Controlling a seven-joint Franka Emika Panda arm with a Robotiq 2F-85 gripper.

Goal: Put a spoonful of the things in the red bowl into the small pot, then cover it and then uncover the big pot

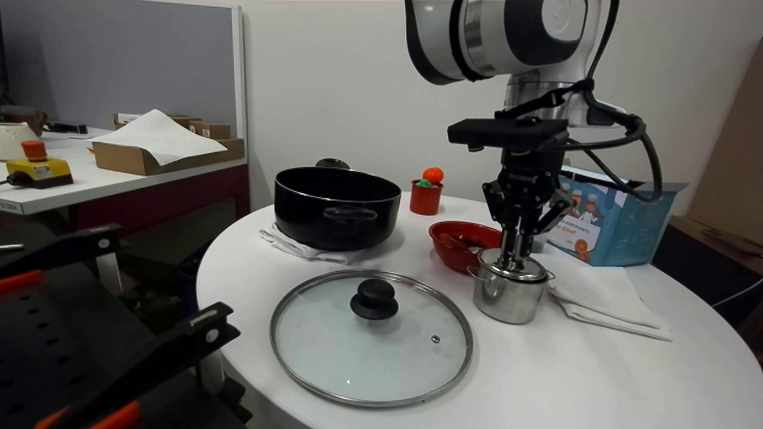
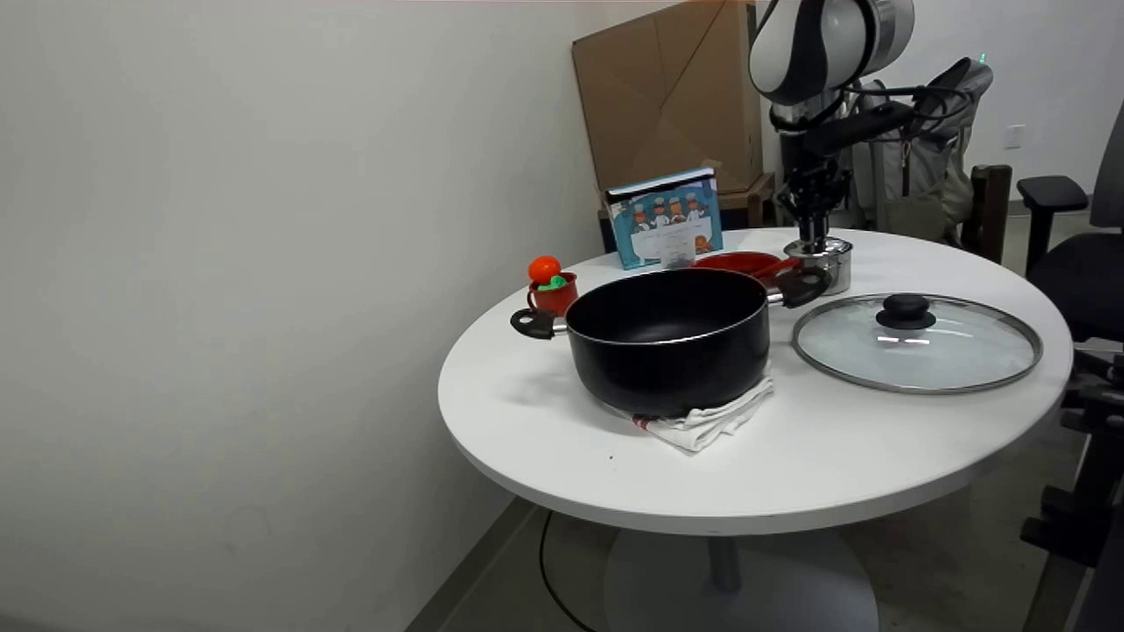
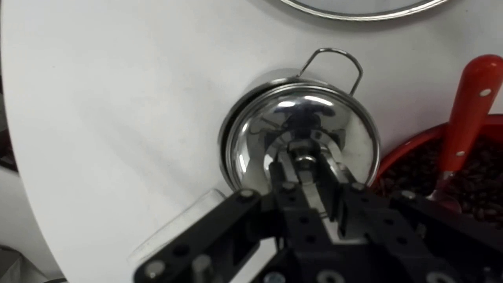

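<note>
One small pot (image 1: 510, 299) handle (image 3: 332, 50) points toward the glass lid (image 1: 371, 348).

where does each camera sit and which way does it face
Exterior view: on the glass lid side, facing a white wall; arm and pincer show.
Exterior view: on the black pot side, looking across the table; arm and pincer show.
Wrist view: on the arm, looking down at the small lid; pincer at bottom.
Both exterior views share glass lid and black pot.
</note>
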